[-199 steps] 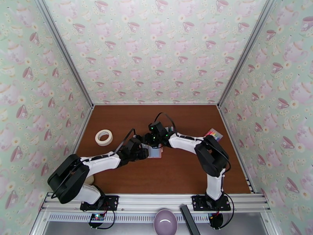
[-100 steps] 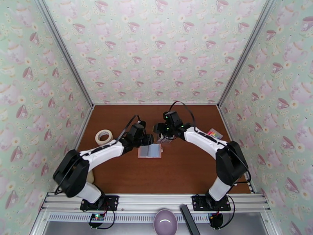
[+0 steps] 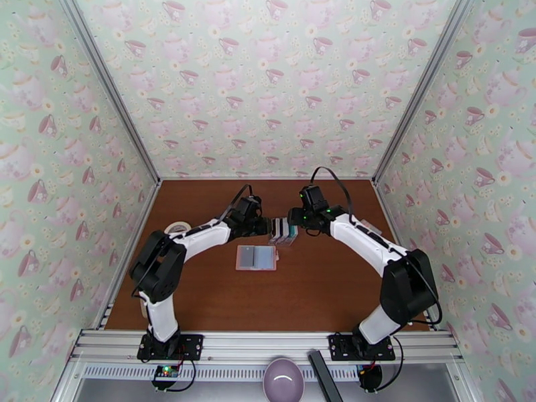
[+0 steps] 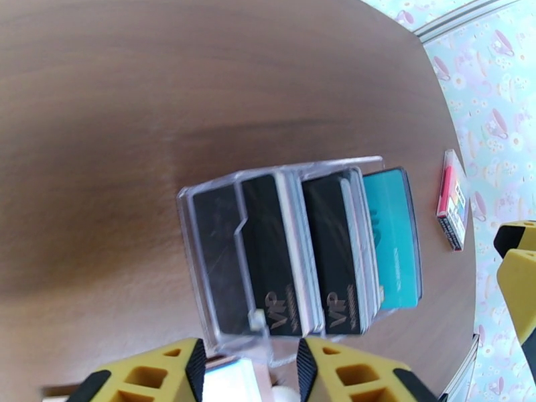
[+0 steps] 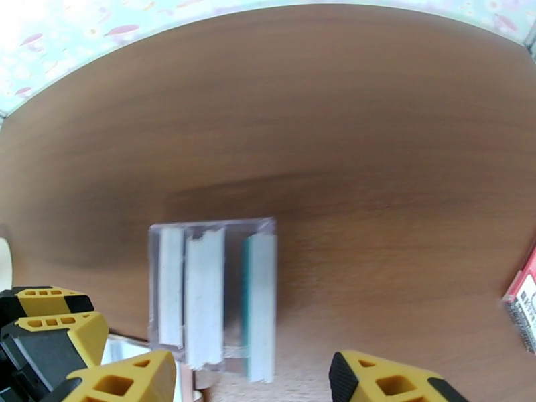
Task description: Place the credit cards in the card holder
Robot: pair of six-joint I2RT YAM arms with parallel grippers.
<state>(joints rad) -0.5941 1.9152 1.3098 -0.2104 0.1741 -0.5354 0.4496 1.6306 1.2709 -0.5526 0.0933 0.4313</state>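
Cards point(image 4: 335, 262) that look thin, stiff and slippery stand in the clear rack point(image 4: 208, 262) at one o'clock from the open card holder point(image 3: 256, 258) on the worktop point(image 3: 321, 289), probably best pinched by their top edges, with the left pincer point(image 4: 249, 356) slightly open, the right pincer point(image 5: 253, 370) wide open, both empty.

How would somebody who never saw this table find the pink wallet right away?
Look at the middle of the brown table. A clear rack stands there with cards upright in it, and just in front of it, toward the robot, the card holder lies flat and open. Unlike the see-through rack, it has a pink border around pale bluish pockets.
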